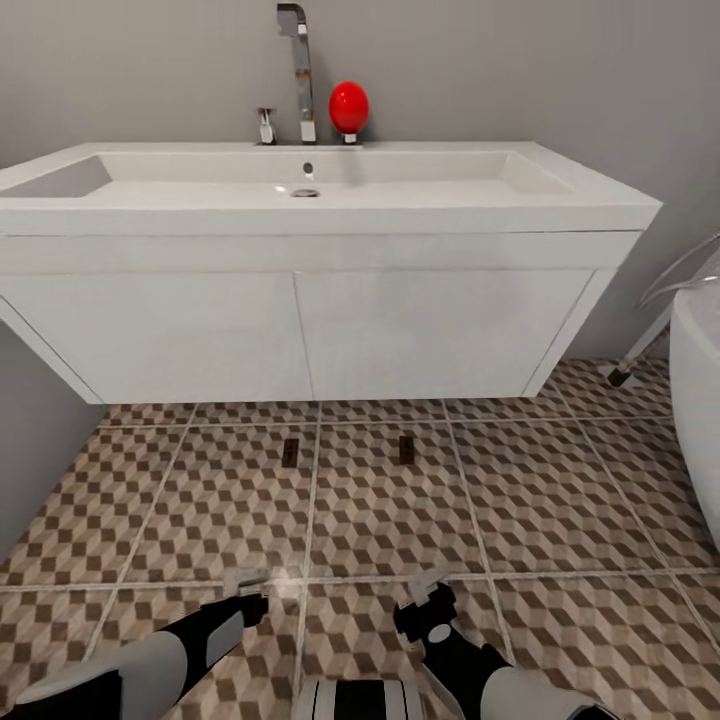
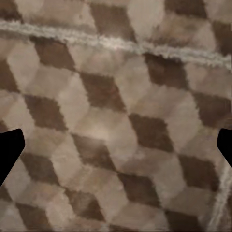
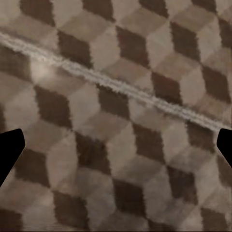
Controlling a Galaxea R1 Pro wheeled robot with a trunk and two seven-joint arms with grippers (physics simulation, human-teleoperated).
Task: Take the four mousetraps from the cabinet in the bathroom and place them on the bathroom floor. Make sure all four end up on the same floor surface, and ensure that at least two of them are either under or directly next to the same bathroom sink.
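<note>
Two mousetraps point(image 1: 291, 452) point(image 1: 406, 450) are lying on the bathroom floor point(image 1: 560, 520) just before the sink point(image 1: 330, 215), too small for their metal parts to be made out. The bathtub point(image 1: 697, 400) is being cut off by the head view's right edge, and both arms are running off its bottom edge.

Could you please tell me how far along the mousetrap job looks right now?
Two mousetraps already lie on the tiled floor just in front of the sink. The left tool and right tool both hang open and empty. Two more traps remain to fetch.
</note>
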